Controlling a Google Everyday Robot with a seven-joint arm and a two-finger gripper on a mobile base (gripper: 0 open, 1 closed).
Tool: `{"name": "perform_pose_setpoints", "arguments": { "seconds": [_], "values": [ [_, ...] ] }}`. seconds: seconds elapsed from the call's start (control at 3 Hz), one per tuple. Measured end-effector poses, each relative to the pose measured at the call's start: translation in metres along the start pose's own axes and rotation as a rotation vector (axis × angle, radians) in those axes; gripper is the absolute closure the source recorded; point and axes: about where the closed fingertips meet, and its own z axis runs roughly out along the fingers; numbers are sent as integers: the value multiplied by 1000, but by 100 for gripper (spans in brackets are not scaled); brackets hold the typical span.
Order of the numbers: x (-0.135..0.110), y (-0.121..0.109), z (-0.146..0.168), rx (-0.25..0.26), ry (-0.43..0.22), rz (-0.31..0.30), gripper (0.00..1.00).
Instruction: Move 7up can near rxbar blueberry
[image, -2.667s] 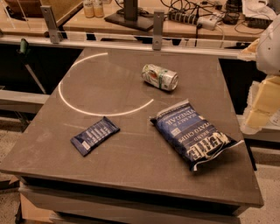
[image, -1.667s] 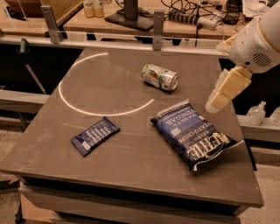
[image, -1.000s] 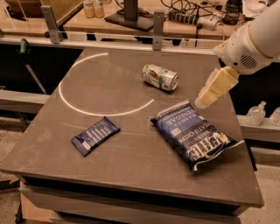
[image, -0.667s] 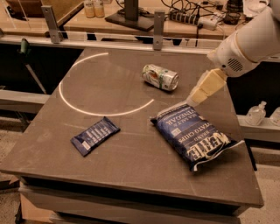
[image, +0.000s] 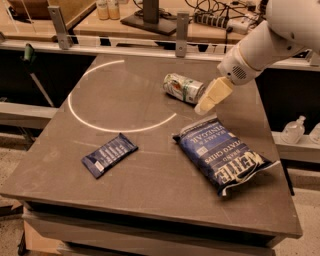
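The 7up can (image: 183, 87), white and green with silver ends, lies on its side at the back middle of the dark table (image: 125, 185). The rxbar blueberry (image: 109, 154), a small flat dark blue wrapper with white text, lies at the front left. My gripper (image: 205, 106), with cream-coloured fingers, reaches in from the upper right on a white arm (image: 265, 42). Its tip hangs just to the right of the can, very close to the can's right end.
A large blue potato chip bag (image: 225, 156) lies right of centre, just below the gripper. A white arc (image: 100, 125) is marked on the tabletop. Behind the table run a rail and a bench with cables and bottles. Clear bottles (image: 294, 131) stand off the right edge.
My arm has swung in from the right edge and moved left and down toward the can. The can, the bar and the chip bag have not moved.
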Motion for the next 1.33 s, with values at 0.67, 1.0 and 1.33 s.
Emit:
{"name": "perform_pose_setpoints", "arguments": {
  "seconds": [0.67,1.0,1.33],
  "values": [
    [-25,-15,47,-53,22,-13,38],
    [-27,-12,54,-77,40,-13,61],
    [-35,0,37,-121,3,-52,84]
  ]
}}
